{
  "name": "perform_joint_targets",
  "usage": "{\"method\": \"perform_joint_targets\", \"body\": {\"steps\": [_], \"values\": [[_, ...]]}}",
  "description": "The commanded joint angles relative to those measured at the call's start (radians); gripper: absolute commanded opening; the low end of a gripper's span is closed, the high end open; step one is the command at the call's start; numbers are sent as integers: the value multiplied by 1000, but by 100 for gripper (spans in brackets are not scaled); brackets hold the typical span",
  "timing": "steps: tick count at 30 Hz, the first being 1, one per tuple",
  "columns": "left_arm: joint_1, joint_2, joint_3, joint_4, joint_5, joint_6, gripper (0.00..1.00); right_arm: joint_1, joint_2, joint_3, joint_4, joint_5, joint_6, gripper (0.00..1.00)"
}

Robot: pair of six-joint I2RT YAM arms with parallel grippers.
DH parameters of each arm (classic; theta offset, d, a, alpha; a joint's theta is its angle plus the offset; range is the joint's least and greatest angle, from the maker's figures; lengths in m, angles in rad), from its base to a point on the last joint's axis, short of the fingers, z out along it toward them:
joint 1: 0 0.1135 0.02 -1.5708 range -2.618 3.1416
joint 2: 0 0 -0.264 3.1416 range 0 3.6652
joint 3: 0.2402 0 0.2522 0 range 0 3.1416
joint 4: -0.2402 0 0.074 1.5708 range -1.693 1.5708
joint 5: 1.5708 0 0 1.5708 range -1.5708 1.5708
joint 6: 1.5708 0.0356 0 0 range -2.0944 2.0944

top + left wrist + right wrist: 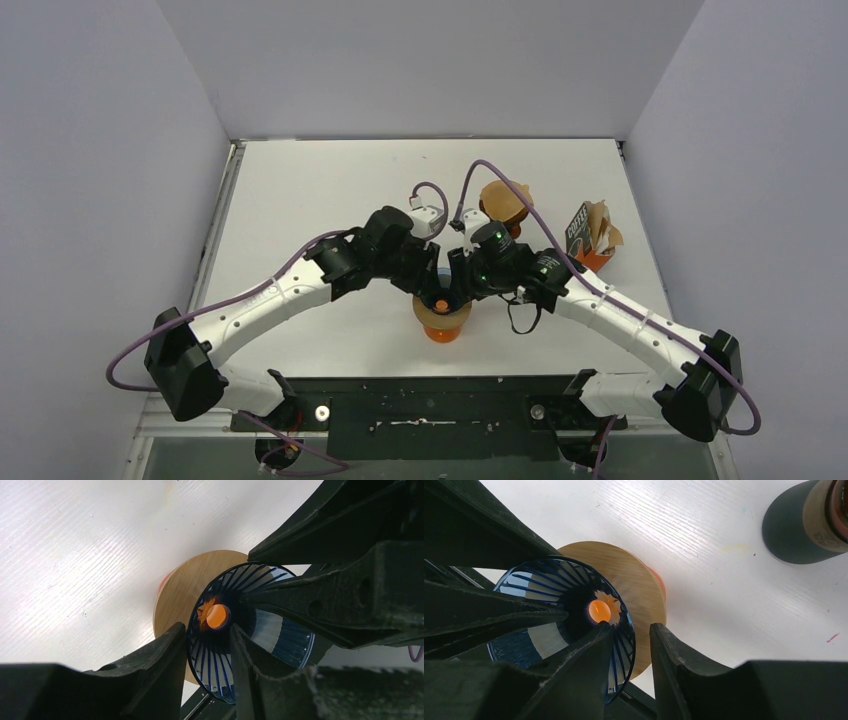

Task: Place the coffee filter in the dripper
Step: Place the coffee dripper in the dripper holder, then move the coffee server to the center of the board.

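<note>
The dripper (441, 305) is a blue ribbed cone (220, 652) in a wooden collar (177, 590) on an orange base, near the table's front middle. Both grippers meet over it. My left gripper (206, 629) is open astride the cone's wall, one finger inside and one outside. My right gripper (631, 627) is open the same way on the opposite side of the cone (574, 562). Brown coffee filters (603, 232) stand in a holder at the back right, away from both grippers. The cone's orange-lit hole (599, 611) shows at its bottom.
A brown-topped dark cylinder (505, 203) stands behind the right wrist and shows in the right wrist view's upper corner (806, 522). The filter holder (580, 228) has a dark printed side and an orange foot. Grey walls close the table on three sides.
</note>
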Motion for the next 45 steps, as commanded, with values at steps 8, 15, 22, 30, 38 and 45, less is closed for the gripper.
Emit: {"method": "perform_joint_targets", "body": {"steps": [8,15,22,30,38,45], "values": [[-3,-74,108,-57,-88,37,45,-6,-109,82,25,88,42,43],[8,-163,91,-36,-155,65,53,-17,-196,85,38,149,10,54],[17,-268,33,10,-234,79,54,-23,-274,54,4,227,-5,56],[19,-404,-80,104,-331,60,55,-25,-376,-70,-28,235,98,54],[20,-524,-181,184,-393,66,59,-27,-445,-214,-57,171,214,31],[20,-540,-192,165,-402,73,60,-27,-500,-337,-30,70,321,0]]}}
